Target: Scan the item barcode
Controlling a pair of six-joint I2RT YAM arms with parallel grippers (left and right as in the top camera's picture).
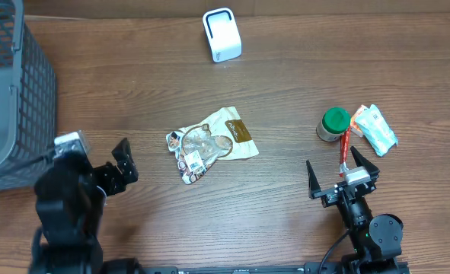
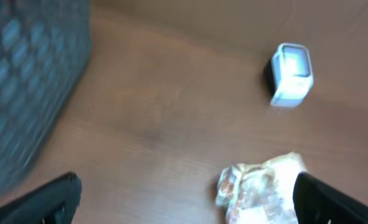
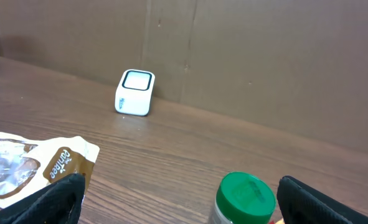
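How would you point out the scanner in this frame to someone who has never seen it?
Start at the far edge of the wooden table. Near its middle, beyond the snack pouch, stands a small white box with rounded corners. It is the only boxy item there and stands alone.

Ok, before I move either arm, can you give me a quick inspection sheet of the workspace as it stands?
Surface: wooden table, no spills seen.
Job's things: white scanner upright on the far side; snack pouch lying flat mid-table, white label, likely the barcode, facing up.
Clutter: grey mesh basket at the left; green-lidded jar, pale blue packet and red stick sachet grouped at the right.
Grippers: left gripper open, empty, left of the pouch; right gripper open, empty, just short of the jar.
Cables: one black cable by the right arm's base.
Surroundings: brown panel wall behind the table.
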